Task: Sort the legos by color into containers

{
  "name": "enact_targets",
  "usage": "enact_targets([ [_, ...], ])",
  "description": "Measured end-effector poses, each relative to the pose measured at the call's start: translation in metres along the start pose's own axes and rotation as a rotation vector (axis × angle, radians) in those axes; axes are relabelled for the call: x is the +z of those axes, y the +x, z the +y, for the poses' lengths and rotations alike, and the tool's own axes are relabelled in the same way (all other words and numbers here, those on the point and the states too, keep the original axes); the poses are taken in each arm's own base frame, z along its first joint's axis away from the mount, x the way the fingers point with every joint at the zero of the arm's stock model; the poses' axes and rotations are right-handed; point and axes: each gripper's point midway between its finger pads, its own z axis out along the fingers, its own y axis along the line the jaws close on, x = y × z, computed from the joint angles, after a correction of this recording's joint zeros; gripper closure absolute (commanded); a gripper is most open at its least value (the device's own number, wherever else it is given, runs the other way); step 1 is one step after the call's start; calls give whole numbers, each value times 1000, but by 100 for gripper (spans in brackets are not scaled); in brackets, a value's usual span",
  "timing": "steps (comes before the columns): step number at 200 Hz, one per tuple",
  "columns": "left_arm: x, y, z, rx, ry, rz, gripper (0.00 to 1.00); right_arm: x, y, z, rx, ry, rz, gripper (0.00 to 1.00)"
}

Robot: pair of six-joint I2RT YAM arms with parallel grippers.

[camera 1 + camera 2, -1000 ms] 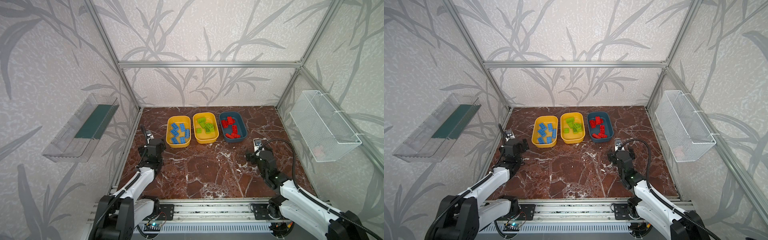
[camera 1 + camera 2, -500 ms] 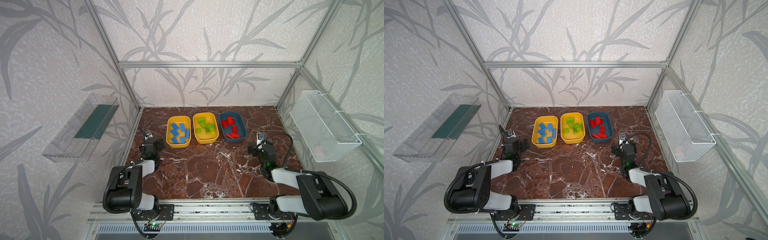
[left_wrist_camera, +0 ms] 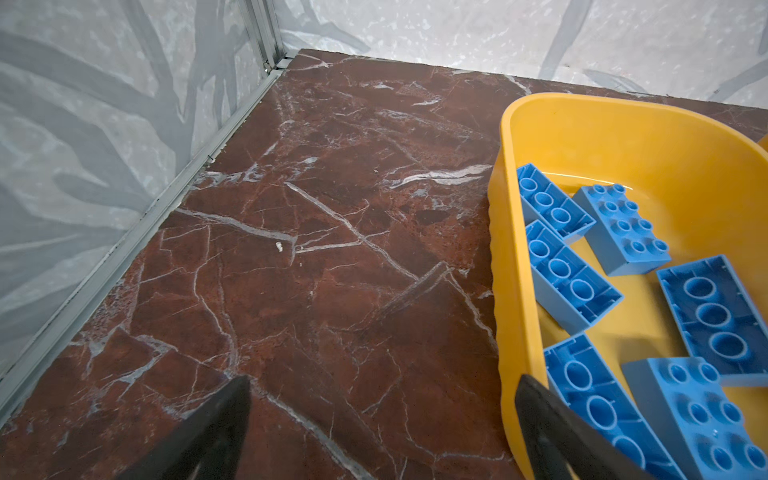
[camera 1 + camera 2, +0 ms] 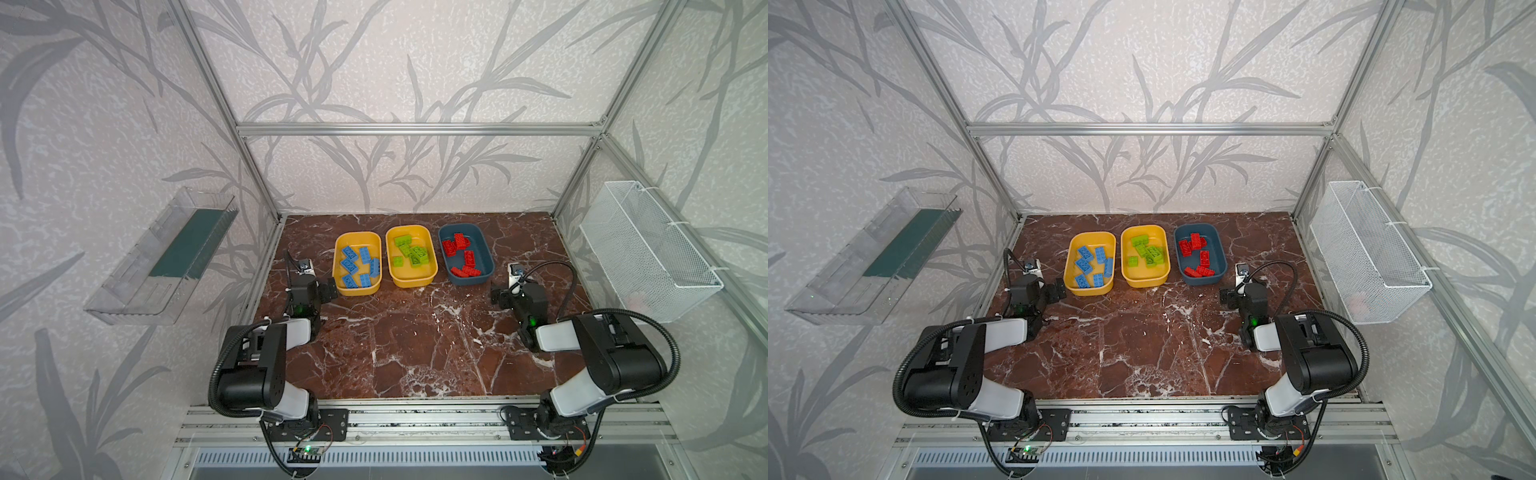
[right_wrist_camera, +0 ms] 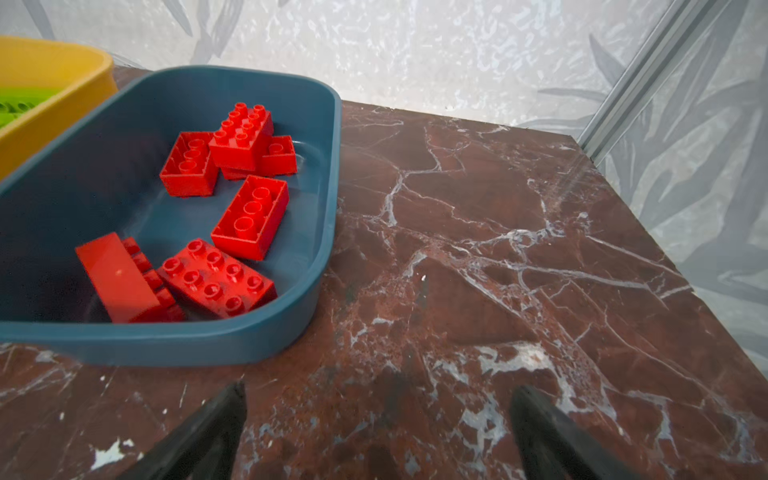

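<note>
Three containers stand in a row at the back in both top views. The left yellow tub (image 4: pixel 358 240) (image 3: pixel 505 291) holds several blue legos (image 4: pixel 356 266) (image 3: pixel 623 224). The middle yellow tub (image 4: pixel 415 277) holds several green legos (image 4: pixel 411 251). The teal tub (image 4: pixel 480 247) (image 5: pixel 208 345) holds several red legos (image 4: pixel 459 241) (image 5: pixel 249 220). My left gripper (image 4: pixel 312 287) (image 3: pixel 382 415) is open and empty over the marble, one finger by the blue-brick tub's near corner. My right gripper (image 4: pixel 515 289) (image 5: pixel 378 415) is open and empty beside the teal tub's near right corner.
A clear plastic tray (image 4: pixel 166 257) hangs on the left wall and a white wire basket (image 4: pixel 648 249) on the right wall. Brown marble tabletop (image 4: pixel 415 340) stretches between the arms. An aluminium rail (image 4: pixel 415 419) runs along the front edge.
Both arms have folded up, their elbows now raised near the front rail. The grippers have shifted a little toward the tubs and stay open and empty.
</note>
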Motion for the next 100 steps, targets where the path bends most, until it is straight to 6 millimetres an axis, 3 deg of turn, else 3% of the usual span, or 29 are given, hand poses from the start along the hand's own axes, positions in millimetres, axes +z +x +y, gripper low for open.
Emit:
enact_targets([
  [100, 0, -2, -2, -1, 12, -7, 1, 1, -3, 3, 4, -18, -4, 1],
])
